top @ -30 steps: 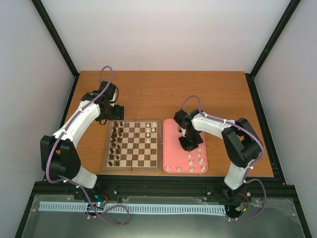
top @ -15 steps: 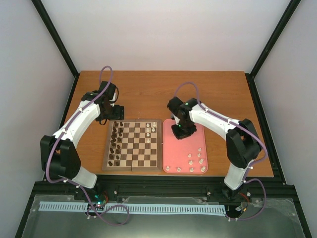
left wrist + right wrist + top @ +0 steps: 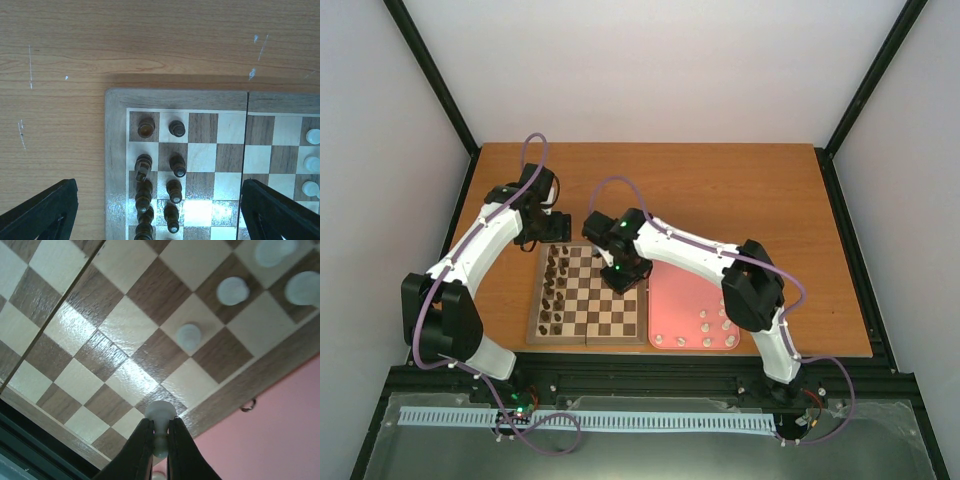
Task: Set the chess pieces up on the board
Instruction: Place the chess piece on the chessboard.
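right gripper (image 3: 160, 435) — clamped on white piece (image 3: 160, 411), pinched between jaws over board (image 3: 125, 340) | left gripper (image 3: 557, 231) — jaws apart

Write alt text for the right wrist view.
The right end effector grips a white piece by its stem, held over the board near its border. Four more white pieces stand on squares at upper right, and a pink tray fills the lower right corner.

Small cream chess pieces (image 3: 189, 336) stand upright along the right of the checkered board (image 3: 595, 312).
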Robot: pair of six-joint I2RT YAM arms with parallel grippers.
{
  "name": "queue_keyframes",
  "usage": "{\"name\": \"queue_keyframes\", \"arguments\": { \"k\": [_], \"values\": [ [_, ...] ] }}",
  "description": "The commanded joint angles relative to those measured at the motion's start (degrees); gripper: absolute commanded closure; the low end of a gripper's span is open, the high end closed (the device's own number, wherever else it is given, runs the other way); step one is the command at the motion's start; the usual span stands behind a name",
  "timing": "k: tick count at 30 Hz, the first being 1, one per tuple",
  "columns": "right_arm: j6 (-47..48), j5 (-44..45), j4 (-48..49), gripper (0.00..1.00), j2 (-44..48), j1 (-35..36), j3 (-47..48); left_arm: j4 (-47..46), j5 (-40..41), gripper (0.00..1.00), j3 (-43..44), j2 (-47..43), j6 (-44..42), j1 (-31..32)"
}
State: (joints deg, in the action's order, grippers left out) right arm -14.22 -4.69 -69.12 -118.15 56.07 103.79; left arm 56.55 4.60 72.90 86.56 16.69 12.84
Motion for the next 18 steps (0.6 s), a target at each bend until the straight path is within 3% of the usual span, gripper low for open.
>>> {"name": "queue_keyframes", "arguments": {
  "k": [1, 18],
  "values": [
    [1.8, -1.9, -2.2, 0.97, -1.8, 1.7, 2.2, -0.5, 0.0, 0.0, 1.2, -0.6, -0.3, -0.4],
    [6.0, 2.2, 3.1, 0.97, -6.1, 3.5, 0.9, -0.9, 0.4, 0.0, 0.6, -0.7, -0.3, -0.4]
  ]
}}
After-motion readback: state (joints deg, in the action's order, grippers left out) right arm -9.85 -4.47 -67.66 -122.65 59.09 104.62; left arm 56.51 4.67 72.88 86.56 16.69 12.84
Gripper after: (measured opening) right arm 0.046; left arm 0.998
